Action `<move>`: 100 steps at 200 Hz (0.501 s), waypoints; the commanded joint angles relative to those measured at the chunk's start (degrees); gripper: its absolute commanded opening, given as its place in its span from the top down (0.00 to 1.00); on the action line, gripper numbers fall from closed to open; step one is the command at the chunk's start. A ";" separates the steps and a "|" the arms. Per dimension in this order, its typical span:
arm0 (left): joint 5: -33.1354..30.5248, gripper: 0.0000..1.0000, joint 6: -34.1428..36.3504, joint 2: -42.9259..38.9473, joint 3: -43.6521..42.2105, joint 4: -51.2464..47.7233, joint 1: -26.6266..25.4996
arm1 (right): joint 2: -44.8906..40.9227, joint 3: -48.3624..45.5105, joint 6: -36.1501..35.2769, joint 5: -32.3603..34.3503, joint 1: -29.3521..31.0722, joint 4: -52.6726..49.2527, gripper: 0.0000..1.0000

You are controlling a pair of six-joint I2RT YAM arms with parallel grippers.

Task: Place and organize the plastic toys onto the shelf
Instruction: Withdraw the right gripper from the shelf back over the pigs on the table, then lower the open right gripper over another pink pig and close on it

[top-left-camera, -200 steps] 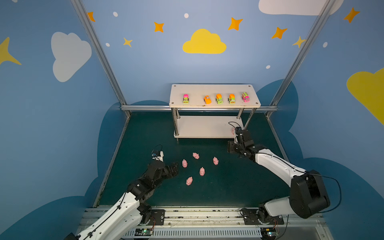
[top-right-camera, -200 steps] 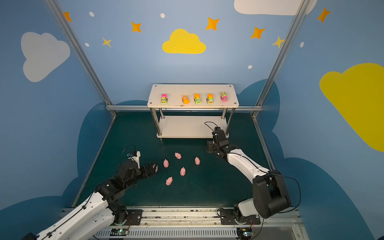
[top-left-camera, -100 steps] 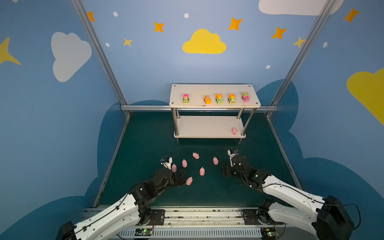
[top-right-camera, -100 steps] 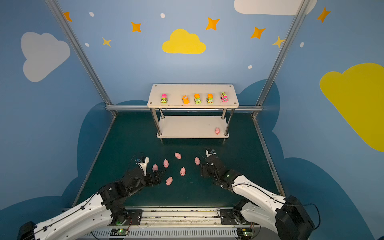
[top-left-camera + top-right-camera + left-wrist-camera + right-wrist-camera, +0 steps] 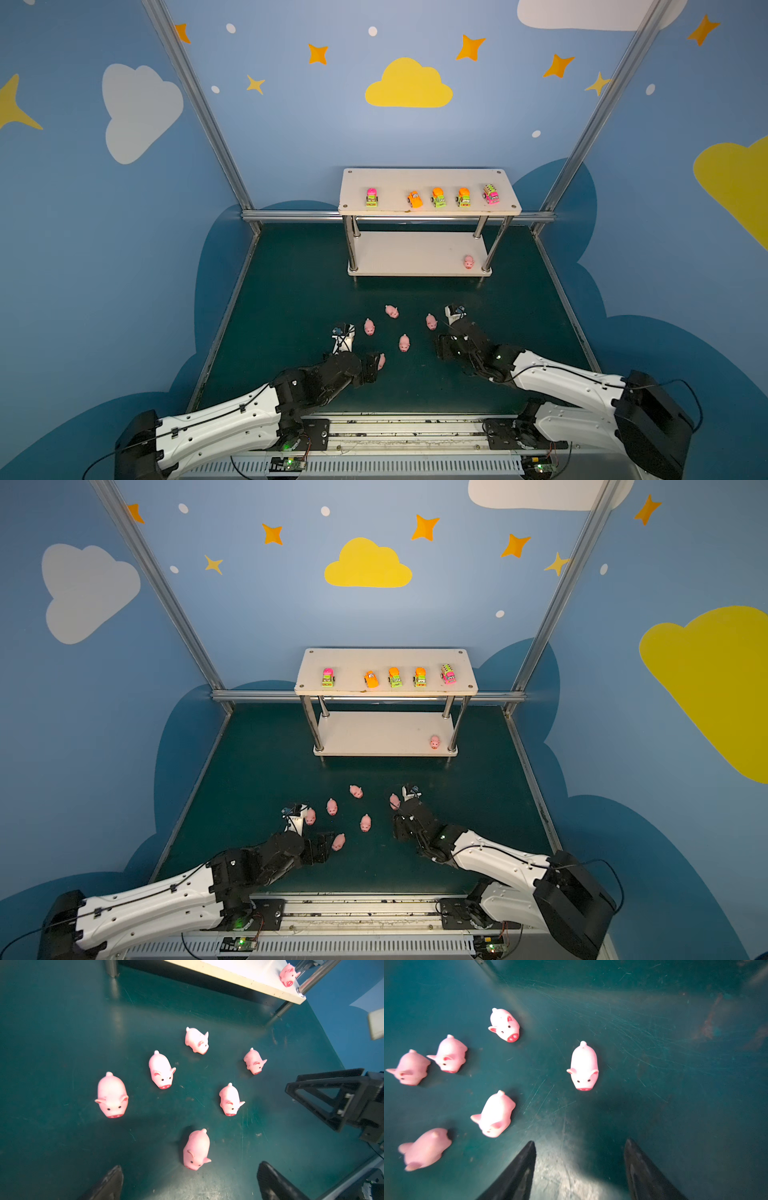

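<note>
Since a second ago the right gripper has pulled back from the shelf, leaving one pink pig on the lower board beside a chrome leg, and the left gripper has slid toward the nearest pig. Six pigs lie loose on the green mat and five toy vehicles line the top board, so the pigs seem meant for the lower tier. The left jaws stand fully wide and empty. The nearest pig is just ahead of their gap, snout toward them, likely lined up for a straddling pinch. The right jaws are partly open and empty. A lone pig sits straight ahead of their gap, clear of the tips, with the other five off to one side. Only the left wrist view shows the shelved pig and the right gripper beyond its own jaws; the right wrist view shows mat and pigs alone. The outermost pig sits tight against the left arm's wrist in a top view, while the left wrist view shows it whole.
</note>
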 commanded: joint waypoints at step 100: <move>-5.95 0.00 2.50 0.23 0.58 -1.83 -0.10 | 16.58 5.77 -1.47 2.60 -1.44 10.24 0.33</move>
